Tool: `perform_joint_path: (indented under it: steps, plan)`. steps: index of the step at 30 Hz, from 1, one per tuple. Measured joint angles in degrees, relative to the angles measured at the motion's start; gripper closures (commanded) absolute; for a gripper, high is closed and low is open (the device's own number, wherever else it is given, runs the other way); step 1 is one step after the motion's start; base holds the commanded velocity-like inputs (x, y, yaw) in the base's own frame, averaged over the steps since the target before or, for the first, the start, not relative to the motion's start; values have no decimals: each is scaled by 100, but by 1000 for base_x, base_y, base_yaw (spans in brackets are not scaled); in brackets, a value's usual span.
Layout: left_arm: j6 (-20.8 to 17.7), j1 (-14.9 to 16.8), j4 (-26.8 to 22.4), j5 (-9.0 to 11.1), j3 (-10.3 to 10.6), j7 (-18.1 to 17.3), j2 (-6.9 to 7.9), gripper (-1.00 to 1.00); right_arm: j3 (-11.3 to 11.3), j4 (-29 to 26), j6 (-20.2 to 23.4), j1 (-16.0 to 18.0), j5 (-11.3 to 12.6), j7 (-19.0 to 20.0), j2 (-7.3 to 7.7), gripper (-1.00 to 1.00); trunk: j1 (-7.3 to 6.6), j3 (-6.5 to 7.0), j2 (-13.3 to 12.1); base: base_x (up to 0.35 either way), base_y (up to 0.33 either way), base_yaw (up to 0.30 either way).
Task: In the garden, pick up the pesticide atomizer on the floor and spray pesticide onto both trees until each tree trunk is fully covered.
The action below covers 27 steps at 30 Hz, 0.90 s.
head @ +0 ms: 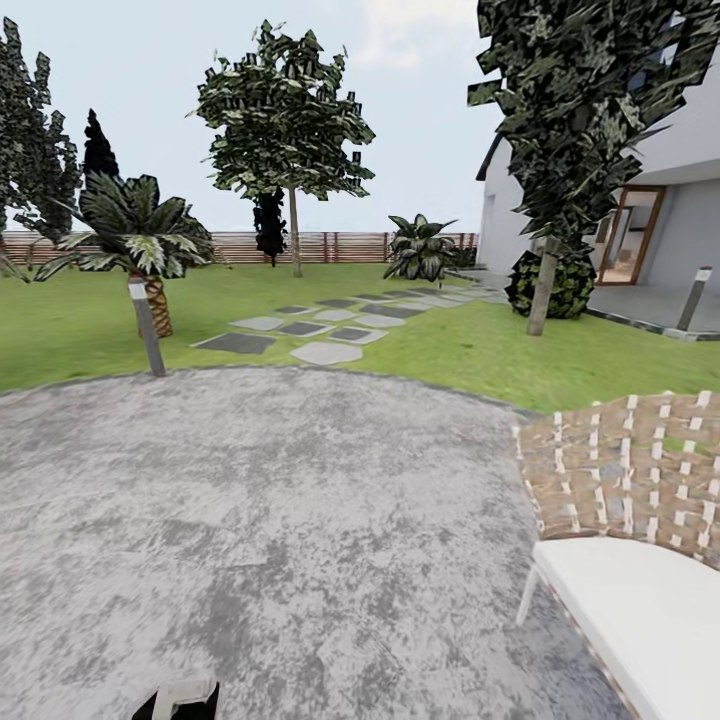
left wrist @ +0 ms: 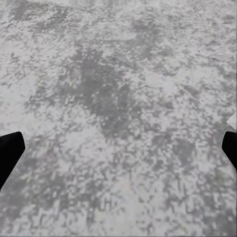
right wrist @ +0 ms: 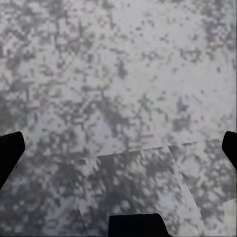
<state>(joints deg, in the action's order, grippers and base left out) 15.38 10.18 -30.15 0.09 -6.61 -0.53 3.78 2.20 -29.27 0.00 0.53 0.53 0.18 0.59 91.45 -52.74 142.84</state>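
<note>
I stand on a round grey paved patch [head: 280, 520] in the garden, whose green lawn [head: 80, 330] lies ahead. One tree with a straight bare trunk [head: 294, 235] rises far off by the fence. A second tree trunk [head: 541, 290] stands closer at the right, near the house. The pesticide atomizer is out of view. My left gripper [left wrist: 118, 153] is open, its black fingertips [left wrist: 10, 150] wide apart over bare grey paving. My right gripper [right wrist: 118, 153] is open too, over the same paving with nothing between its fingers.
A woven chair [head: 630, 480] with a white cushion stands close at the right. A short light post [head: 148, 325] and a palm-like plant [head: 140, 235] are at the left. Stepping stones [head: 325, 352] cross the grass toward the house [head: 660, 190]. A slat fence [head: 340, 246] closes the back.
</note>
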Motion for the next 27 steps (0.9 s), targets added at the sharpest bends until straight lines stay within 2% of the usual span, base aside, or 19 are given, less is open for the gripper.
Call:
perform_joint_path:
  steps: [11,27]
  plan:
    - [0,1,0,0,2,0,0,-100,3,0,0,0,-3,0,-7,-100,0,-40,0,330,0,105]
    - [1,-3,0,0,-3,0,0,-100,-15,9,-7,0,-21,5,2,-100,0,-52,0,330,0,7]
